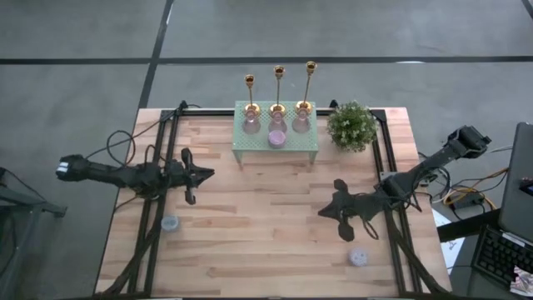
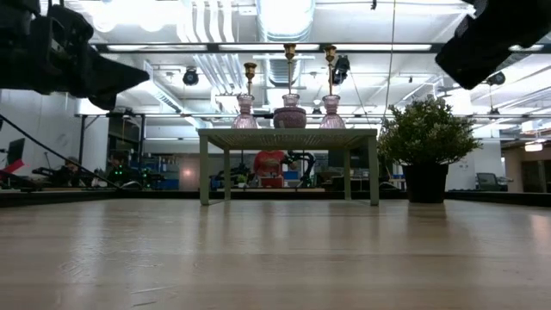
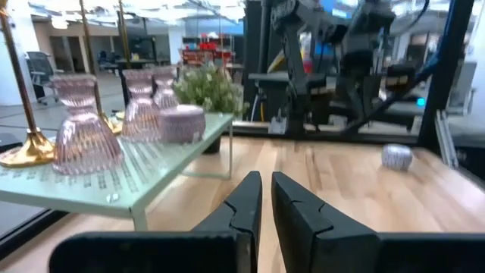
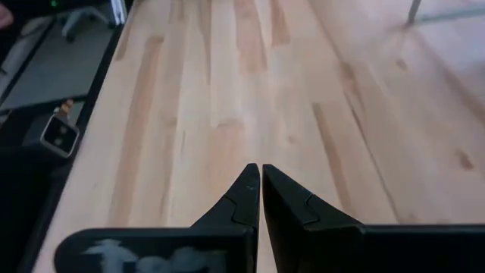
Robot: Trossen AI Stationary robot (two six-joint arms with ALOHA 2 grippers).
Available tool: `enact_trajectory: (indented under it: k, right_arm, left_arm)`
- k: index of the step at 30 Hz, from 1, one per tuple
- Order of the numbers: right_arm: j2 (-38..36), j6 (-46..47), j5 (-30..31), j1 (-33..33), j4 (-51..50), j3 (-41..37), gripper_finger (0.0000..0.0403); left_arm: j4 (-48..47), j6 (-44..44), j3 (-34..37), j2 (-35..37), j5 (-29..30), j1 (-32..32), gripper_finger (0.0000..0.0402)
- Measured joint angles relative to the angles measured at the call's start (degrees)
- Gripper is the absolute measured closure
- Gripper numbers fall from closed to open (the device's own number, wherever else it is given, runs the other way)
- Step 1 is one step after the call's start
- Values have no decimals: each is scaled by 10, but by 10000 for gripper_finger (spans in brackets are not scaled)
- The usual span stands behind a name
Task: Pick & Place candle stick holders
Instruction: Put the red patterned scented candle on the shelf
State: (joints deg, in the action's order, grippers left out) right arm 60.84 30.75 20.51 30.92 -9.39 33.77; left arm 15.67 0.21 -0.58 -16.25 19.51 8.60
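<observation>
Left claw (image 1: pixel 208 174) nearly closed, empty, right claw (image 1: pixel 323 212) closed, empty

Three candle stick holders (image 1: pixel 278 87) behind vases (image 1: pixel 276 125) on a small stand (image 1: pixel 246 143), plant (image 1: pixel 351 125) right.

Candle stick holders (image 2: pixel 290 65) on stand (image 2: pixel 288 134)

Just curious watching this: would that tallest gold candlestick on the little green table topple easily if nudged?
Probably. The tallest candlestick is a thin stem on a small round base, so likely top-heavy. Its shiny metal may slip in a grip. Glass vases crowd the stand beside it.
</observation>
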Motion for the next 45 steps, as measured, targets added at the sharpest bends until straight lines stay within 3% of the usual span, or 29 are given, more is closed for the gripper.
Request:
enact_trajectory:
  k: [15, 27, 34, 45]
  right_arm:
    - [49, 151, -37, 79, -183, 92, 377]
    - [96, 254, -180, 81, -219, 130, 208]
    - [133, 323, -220, 122, -301, 182, 124]
    - [247, 500, -225, 206, -371, 257, 38]
  left_arm:
    - [-38, -23, 0, 0, -1, 0, 365]
    - [-39, -24, 0, -1, -1, 0, 365]
    - [-43, -24, 0, -2, -1, 0, 365]
    - [-44, -24, 0, -2, -1, 0, 365]
